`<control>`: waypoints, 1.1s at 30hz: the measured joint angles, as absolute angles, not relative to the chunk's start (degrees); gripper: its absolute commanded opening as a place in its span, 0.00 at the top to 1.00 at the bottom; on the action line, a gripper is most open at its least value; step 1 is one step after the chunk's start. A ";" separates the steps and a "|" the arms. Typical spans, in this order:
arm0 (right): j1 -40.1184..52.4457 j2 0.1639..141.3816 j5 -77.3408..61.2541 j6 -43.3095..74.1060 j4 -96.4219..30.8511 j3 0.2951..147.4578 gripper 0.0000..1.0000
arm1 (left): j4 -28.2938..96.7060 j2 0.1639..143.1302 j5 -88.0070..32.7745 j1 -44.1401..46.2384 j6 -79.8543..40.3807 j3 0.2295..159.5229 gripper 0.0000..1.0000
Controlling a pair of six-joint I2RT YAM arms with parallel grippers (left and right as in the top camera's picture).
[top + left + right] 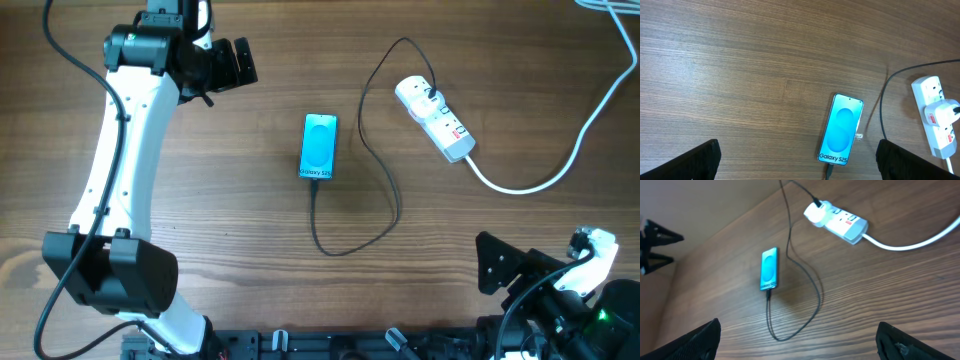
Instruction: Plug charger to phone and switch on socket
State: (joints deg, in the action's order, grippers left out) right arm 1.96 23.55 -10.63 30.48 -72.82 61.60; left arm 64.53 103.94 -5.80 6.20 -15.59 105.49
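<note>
The phone (319,146) lies flat mid-table, teal screen up, "Galaxy" text at its near edge; it also shows in the left wrist view (841,128) and the right wrist view (769,268). The charger's thin black cable (385,190) loops from a white plug in the socket (434,117) down to the phone's near edge, where its connector tip (314,184) sits at the phone's port. The socket shows in both wrist views (935,117) (840,221). My left gripper (238,62) is open and empty at far left. My right gripper (500,262) is open and empty at near right.
The socket's thick white cord (560,170) curves right and up off the table's far right edge. The left arm's white links (120,160) span the table's left side. Bare wood lies between the phone and the left gripper.
</note>
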 measured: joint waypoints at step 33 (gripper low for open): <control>-0.12 6.17 -11.20 3.03 -14.06 16.69 0.00 | 64.53 103.94 -5.78 6.20 -15.59 105.49 0.00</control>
State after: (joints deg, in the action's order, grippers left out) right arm -0.12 6.17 -11.20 3.03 -14.06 16.69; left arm 64.53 103.94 -5.78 6.20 -15.59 105.49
